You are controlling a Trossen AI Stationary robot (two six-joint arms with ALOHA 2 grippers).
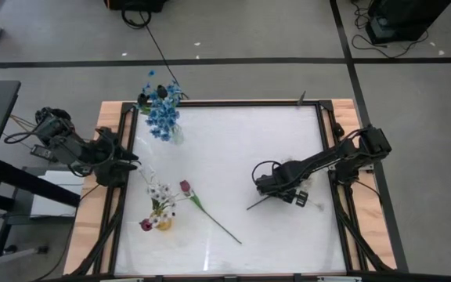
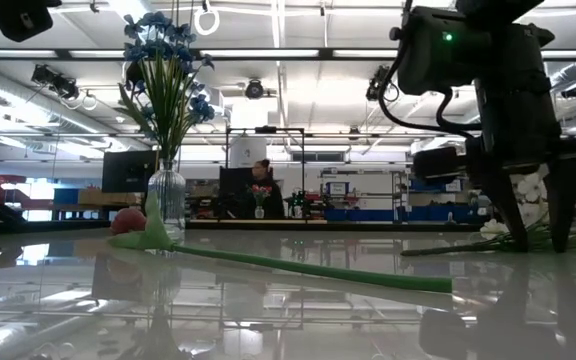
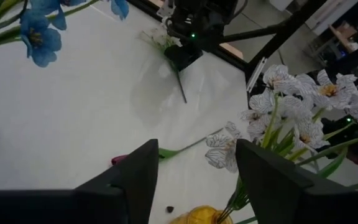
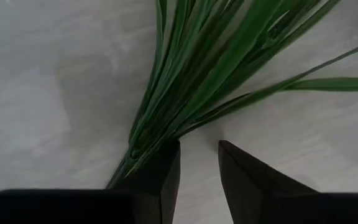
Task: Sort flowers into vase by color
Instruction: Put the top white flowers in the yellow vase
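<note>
Blue flowers (image 1: 163, 117) stand in a clear vase (image 2: 166, 195) at the table's far left. White veined flowers (image 3: 297, 106) stand in a yellow vase (image 1: 164, 223) near the left edge, with a dark pink bud (image 1: 146, 225) beside them. A pink tulip (image 1: 185, 186) lies flat on the table, its stem (image 2: 318, 268) running toward the near edge. A white spray with long green leaves (image 4: 185, 81) lies under my right gripper (image 4: 197, 158), which is open and points down. My left gripper (image 3: 194, 180) is open, by the table's left edge. My right gripper comes down from above at the leaf bundle's narrow end (image 4: 132, 152). The bundle runs past the outer side of one finger (image 4: 163, 171), and bare table shows between the two fingers. I cannot tell whether that finger touches the leaves.
The white table top (image 1: 233, 149) has a dark frame and wooden side rails (image 1: 88, 227). The spray's stem (image 1: 258, 204) points toward the table's middle. A person sits in the room beyond the far edge (image 2: 261, 190).
</note>
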